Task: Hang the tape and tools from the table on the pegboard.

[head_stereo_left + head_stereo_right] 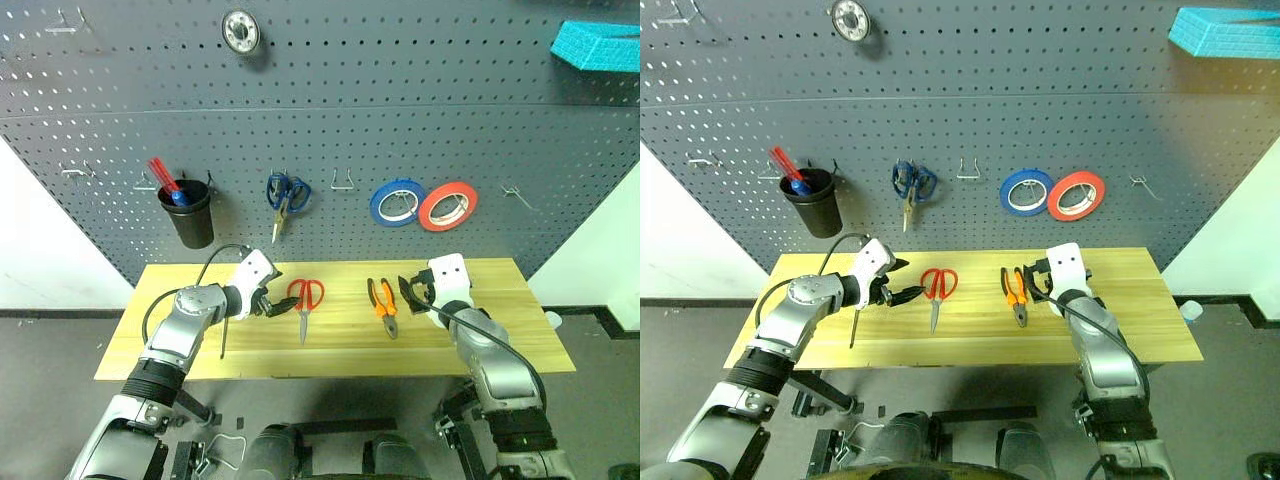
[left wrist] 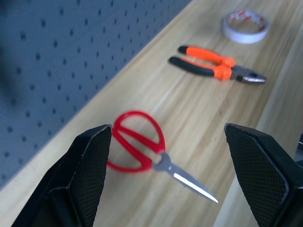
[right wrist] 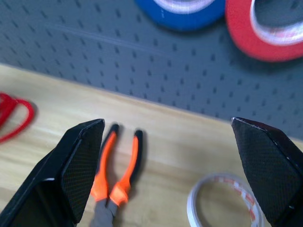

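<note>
Red-handled scissors (image 1: 305,297) lie on the light wood table (image 1: 520,345), blades toward the front edge. My left gripper (image 1: 274,303) is open just left of their handles; in the left wrist view the handles (image 2: 137,142) sit between its fingertips (image 2: 97,156). The orange-and-black pliers (image 1: 382,300) lie to the right of the scissors. My right gripper (image 1: 413,292) is open beside the pliers, holding nothing. The white tape roll (image 3: 222,203) lies flat on the table under that gripper, next to the pliers (image 3: 118,175). A thin dark screwdriver (image 1: 222,338) lies near the front left. The dark grey pegboard (image 1: 400,110) rises behind the table.
On the pegboard hang a black cup (image 1: 190,215) with a red-handled screwdriver, blue-handled scissors (image 1: 285,195), a blue roll (image 1: 396,202) and a red-orange roll (image 1: 447,206). Bare hooks (image 1: 343,182) stick out between them. A teal block (image 1: 598,45) sits at the upper right.
</note>
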